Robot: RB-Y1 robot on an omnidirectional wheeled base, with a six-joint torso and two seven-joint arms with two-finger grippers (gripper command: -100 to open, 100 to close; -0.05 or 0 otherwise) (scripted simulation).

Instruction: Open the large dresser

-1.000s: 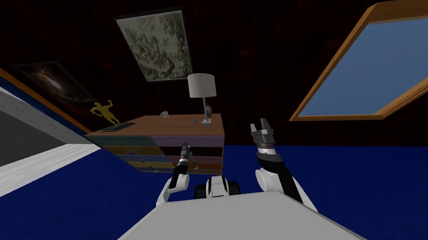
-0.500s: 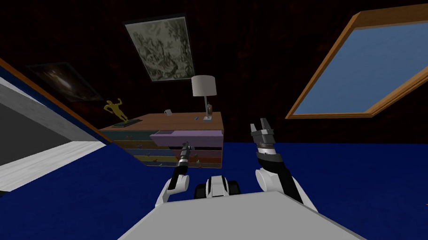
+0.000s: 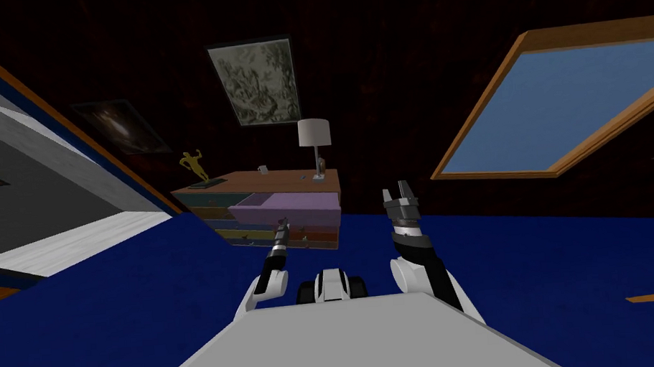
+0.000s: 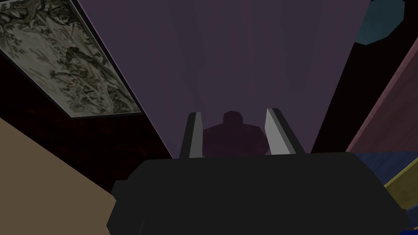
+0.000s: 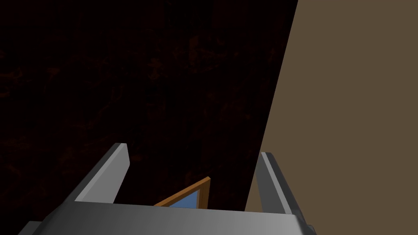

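The large dresser (image 3: 260, 179) stands against the dark wall, with a wooden top and drawers of several colours. Its purple top-right drawer (image 3: 284, 208) is pulled out well past the others. My left gripper (image 3: 283, 225) reaches to that drawer's front. In the left wrist view the left gripper (image 4: 234, 132) is shut on a dark knob (image 4: 232, 138), one finger at each side, with the purple drawer front (image 4: 245, 61) just behind. My right gripper (image 3: 399, 191) is raised to the right of the dresser, clear of it. In the right wrist view the right gripper (image 5: 192, 175) is open and holds nothing.
A lamp (image 3: 313, 134), a small mug (image 3: 263, 170) and a gold figurine (image 3: 195, 165) stand on the dresser top. A framed picture (image 3: 257, 82) hangs above it and a wood-framed window (image 3: 572, 103) is on the right. Blue floor (image 3: 146, 291) spreads around me.
The purple drawer has slid out of the dresser with my left gripper on its knob. I have backed away, so the dresser looks smaller and farther. The right arm has stayed still.
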